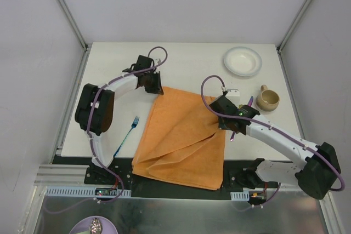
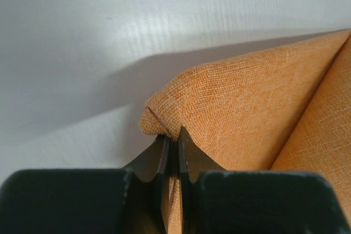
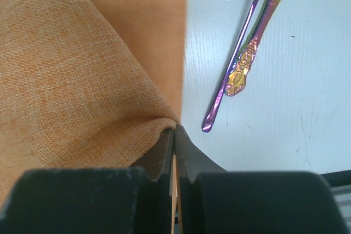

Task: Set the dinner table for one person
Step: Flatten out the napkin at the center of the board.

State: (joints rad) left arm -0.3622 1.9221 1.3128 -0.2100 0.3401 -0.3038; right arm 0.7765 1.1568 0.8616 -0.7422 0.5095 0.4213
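White dinner table (image 1: 186, 63) — pale grey walls (image 1: 181, 4)

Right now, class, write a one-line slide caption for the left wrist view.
Left hand shut on a bunched corner of the orange cloth, with the white table behind it.

Bright, even light falls from overhead, leaving only faint, fuzzy shadows on the white bench (image 1: 186, 64). Close by the left tool (image 2: 171, 145), a pale sheen streaks the bench and the orange cloth (image 2: 247, 108) throws a soft grey shadow beyond its fold. In both wrist views the weave is crisp while the black tool bodies nearest the lens blur, and the cutlery handles (image 3: 241, 75) beside the right tool (image 3: 174, 135) glint purple and gold.
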